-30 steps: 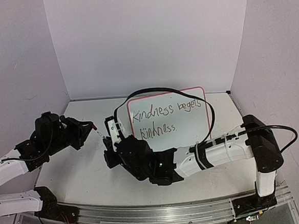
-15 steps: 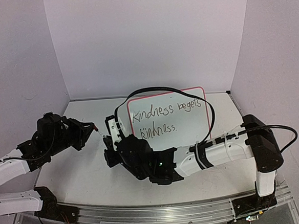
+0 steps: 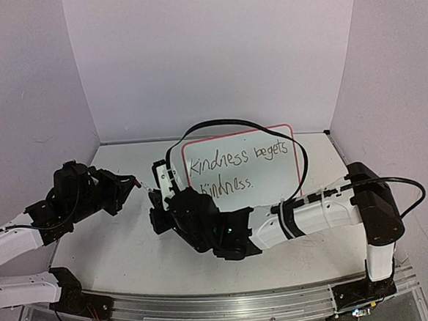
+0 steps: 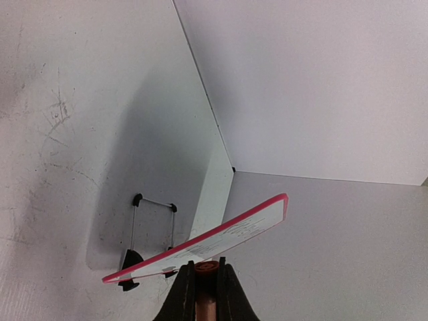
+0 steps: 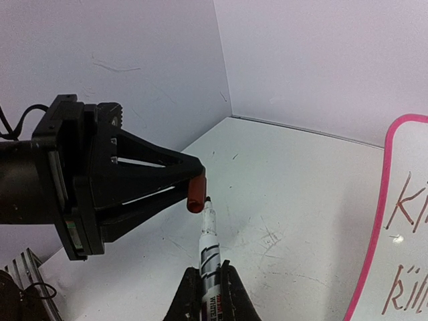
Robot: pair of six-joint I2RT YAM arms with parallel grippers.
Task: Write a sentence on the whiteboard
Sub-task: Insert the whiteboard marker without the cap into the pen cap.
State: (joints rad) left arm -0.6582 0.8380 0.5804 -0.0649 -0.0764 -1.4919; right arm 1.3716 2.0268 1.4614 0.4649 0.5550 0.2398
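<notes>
The whiteboard, white with a red-pink frame, stands propped at the back middle of the table. The sentence "kindness begets kindness." runs across it in two dark lines; my right arm covers the start of the lower line. My right gripper is shut on a whiteboard marker, whose bare tip points at a red cap. My left gripper is shut on that cap, its open end almost touching the marker tip. In the top view the left gripper and right gripper meet left of the board.
The board shows nearly edge-on in the left wrist view, with its wire stand and black feet behind it. White walls close the table on three sides. A black cable loops over the board's top. The tabletop is scuffed.
The right arm has shifted slightly toward the back with the marker, covering more of the lower line. The left gripper with the cap has stayed nearly still.
</notes>
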